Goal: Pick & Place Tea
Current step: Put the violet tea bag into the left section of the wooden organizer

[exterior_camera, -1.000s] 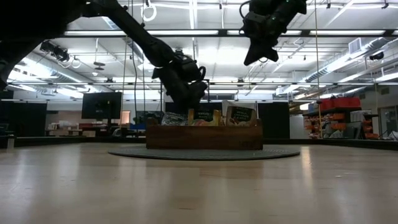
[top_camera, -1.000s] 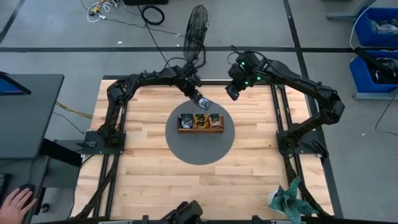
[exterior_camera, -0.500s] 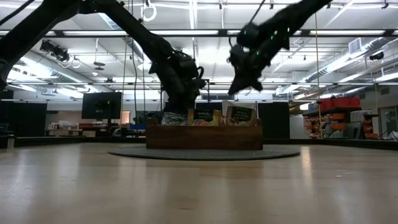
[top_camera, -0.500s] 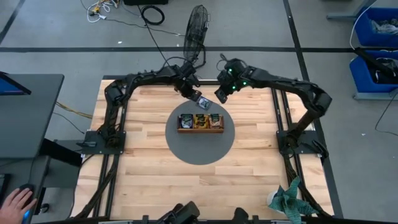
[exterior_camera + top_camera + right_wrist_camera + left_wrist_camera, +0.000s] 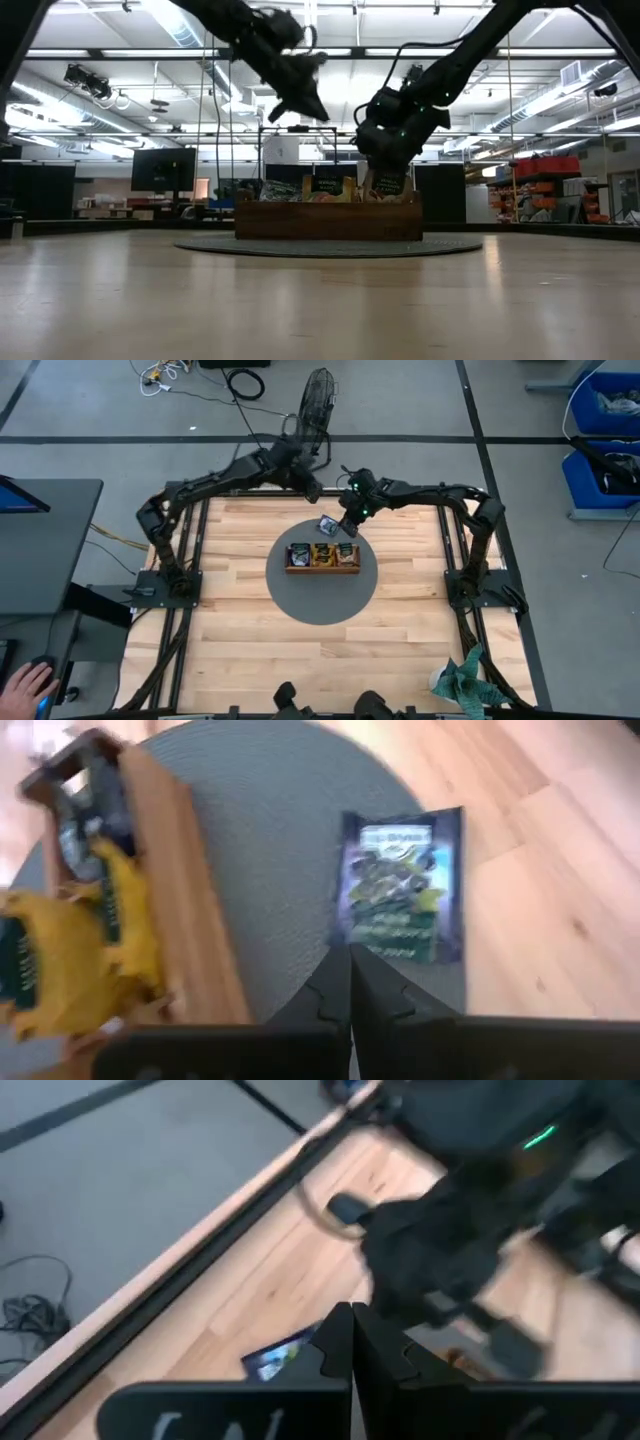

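Blue-fronted, the loose tea sachet (image 5: 400,895) lies flat on the grey mat (image 5: 300,600) just behind the wooden tray (image 5: 322,568), and the right gripper (image 5: 345,522), fingers pressed together, hovers beside it, apparently approaching a pick that needs them spread first, while the left gripper (image 5: 312,492), likewise closed and empty, hangs raised near the table's far edge.

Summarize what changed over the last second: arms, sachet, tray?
The left gripper moved away from the blue sachet, still lying by the tray's far side, and pulled back up, fingers shut. The right gripper swung in over the sachet, also shut. The tray and its sachets stayed put.
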Available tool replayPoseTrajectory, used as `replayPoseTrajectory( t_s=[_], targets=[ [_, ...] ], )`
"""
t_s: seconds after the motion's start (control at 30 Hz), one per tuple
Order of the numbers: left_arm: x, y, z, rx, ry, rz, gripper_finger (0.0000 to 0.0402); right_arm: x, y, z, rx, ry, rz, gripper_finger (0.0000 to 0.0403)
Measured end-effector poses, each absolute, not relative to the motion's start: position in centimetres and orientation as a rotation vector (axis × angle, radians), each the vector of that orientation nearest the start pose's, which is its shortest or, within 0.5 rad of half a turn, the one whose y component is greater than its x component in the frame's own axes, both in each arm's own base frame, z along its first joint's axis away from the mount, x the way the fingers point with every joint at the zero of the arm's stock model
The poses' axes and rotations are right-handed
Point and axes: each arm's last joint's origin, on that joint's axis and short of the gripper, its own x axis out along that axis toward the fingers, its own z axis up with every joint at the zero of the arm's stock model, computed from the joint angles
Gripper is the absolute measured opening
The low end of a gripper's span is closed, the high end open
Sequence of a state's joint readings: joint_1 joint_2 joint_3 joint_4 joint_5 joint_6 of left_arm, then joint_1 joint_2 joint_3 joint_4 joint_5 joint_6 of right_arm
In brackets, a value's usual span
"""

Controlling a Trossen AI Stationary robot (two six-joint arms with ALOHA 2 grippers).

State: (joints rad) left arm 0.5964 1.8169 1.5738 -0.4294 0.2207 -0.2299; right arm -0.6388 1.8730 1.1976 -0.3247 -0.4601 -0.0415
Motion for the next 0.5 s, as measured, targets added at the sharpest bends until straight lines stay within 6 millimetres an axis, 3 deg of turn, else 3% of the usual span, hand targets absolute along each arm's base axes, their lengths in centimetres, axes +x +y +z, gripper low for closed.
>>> replayPoseTrajectory(
  t_s=[0.2,0.5],
  targets=[
    [32.1,21.1,34.6,-0.481,0.454,0.44,0.0002,31.5,-22.1,15.5,0.508,0.873,-0.217,0.0],
    [29.3,19.3,38.9,-0.463,0.343,0.465,0.0002,33.0,-23.3,14.3,0.532,0.93,-0.227,0.0]
  ],
)
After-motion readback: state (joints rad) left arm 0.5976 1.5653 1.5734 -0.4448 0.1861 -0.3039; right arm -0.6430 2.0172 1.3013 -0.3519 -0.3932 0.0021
